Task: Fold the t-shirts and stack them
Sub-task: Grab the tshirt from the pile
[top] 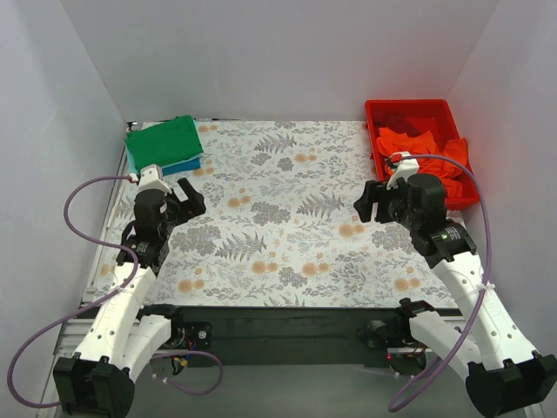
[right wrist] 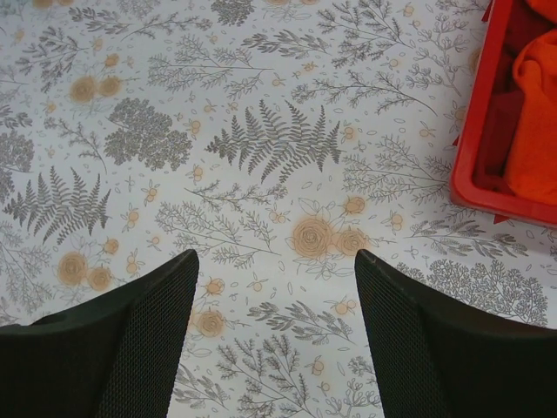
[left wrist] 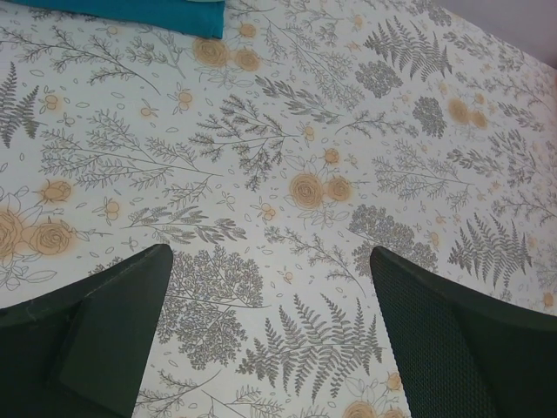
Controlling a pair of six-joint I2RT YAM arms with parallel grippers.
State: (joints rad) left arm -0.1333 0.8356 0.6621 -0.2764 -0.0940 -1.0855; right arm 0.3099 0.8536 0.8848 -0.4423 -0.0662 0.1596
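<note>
Three folded t-shirts (top: 165, 144) lie just beyond the left end effector (top: 177, 193).

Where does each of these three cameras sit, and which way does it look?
Top view: fixed above and behind the arms, looking down on the flowered table; left arm and right arm both show.
Left wrist view: on the left arm, looking down past its two spread fingers; blue shirt at top.
Right wrist view: on the right arm, looking down past its spread fingers; red bin at the right edge.
Shared: top and right wrist views both show the red bin and orange shirt.
</note>
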